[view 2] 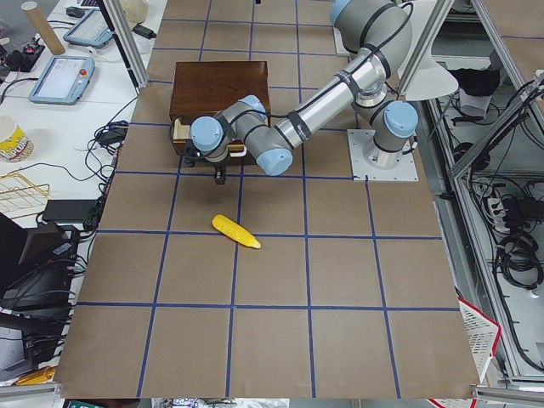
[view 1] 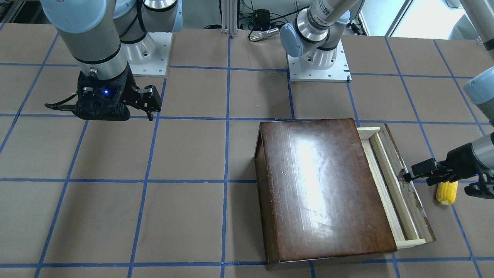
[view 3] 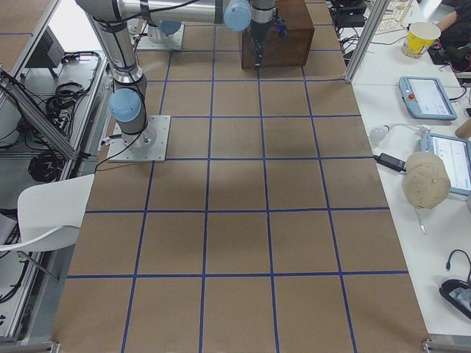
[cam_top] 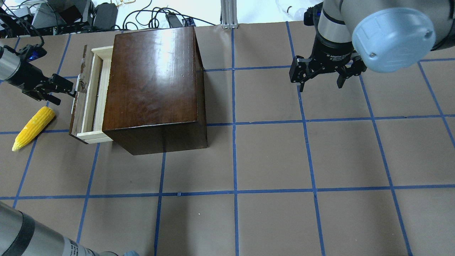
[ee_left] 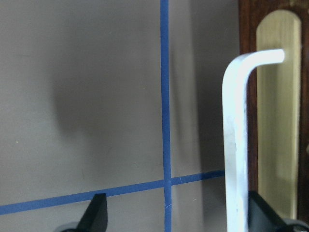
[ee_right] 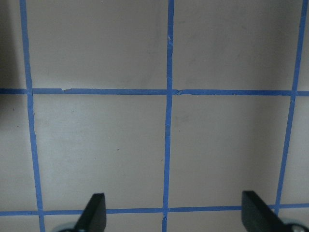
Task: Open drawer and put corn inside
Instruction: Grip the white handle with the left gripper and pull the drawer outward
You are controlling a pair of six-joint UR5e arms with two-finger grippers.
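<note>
Corn lies flat on worktop at mid-left edge of overhead view, just beside the drawer front but not touching it. Its long axis runs diagonally, w/ tapered tip toward lower left and blunt end toward upper right.

Drawer is part-way out of the dark box, sticking out to frame left. Its long axis runs top to bottom, and the pale tray shows btwn front panel and box.

Left arm enters from left edge w/ wrist angled steeply down. Left hand points nearly straight down, tilted toward the drawer front, above the corn's blunt end. Its fingers are spread, and in wrist view the white handle sits just inside one finger.

Right arm is upper right in overhead view, well apart from box. Right hand points straight down over bare worktop, fingers spread, holding nothing.
</note>
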